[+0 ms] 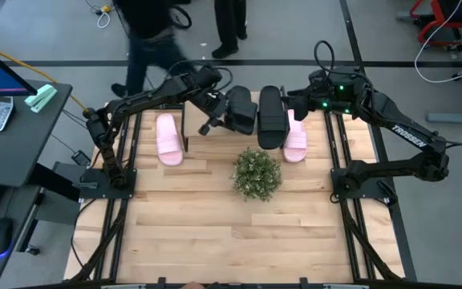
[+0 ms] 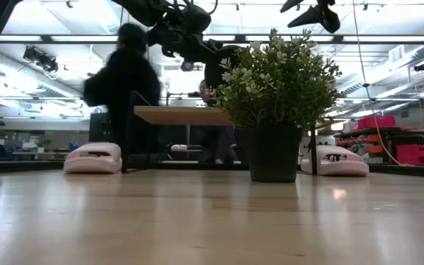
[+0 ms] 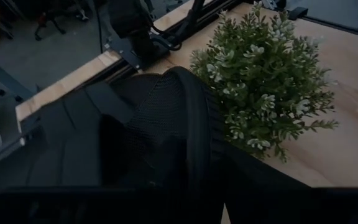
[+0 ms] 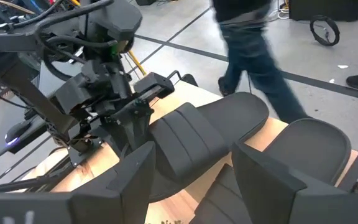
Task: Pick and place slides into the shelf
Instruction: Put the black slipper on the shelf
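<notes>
My left gripper is shut on one black slide and holds it in the air above the shelf's top board. The second black slide lies flat on light wood right beside it; the plant hides it in the low view. My right gripper is open and hangs high over that second slide, touching nothing. One pink slide rests sole down on the table left of the shelf's leg. The other pink slide rests to its right. My left gripper grips the black slide at its side edge beside the broad strap, coming level from the table's left with the fingers across the slide. The slide is lifted clear above the shelf board. The slide itself hides the pinch in the left wrist view.
A potted plant stands on the table just in front of the shelf and blocks the near approach. The slatted tabletop spreads out nearer than the plant. People move on the floor beyond the far edge.
</notes>
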